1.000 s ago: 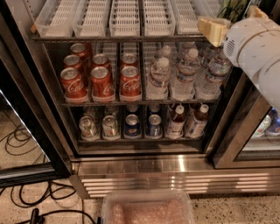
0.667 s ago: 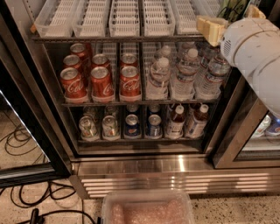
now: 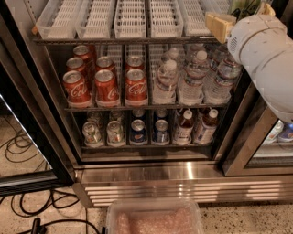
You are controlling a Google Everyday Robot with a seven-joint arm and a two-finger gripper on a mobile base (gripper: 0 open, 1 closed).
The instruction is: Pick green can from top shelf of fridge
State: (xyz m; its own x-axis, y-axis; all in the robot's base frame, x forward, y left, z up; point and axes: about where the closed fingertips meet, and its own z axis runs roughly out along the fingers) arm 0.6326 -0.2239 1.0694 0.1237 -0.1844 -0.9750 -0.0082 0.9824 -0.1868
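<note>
The fridge stands open in front of me. Its top shelf carries a row of translucent white slotted trays, and the ones I can see hold nothing. My gripper is at the top right, in front of the shelf's right end, on a thick white arm. Its tan fingertips stand either side of a shiny green thing, the green can. The can is mostly cut off by the frame's top edge.
Red cola cans and water bottles fill the middle shelf. Cans and small bottles stand on the lower shelf. A black door frame is at the left, another door at the right. Cables lie on the floor. A plastic tub sits at the bottom.
The gripper and arm have shifted very slightly sideways at the top right. Nothing else has moved.
</note>
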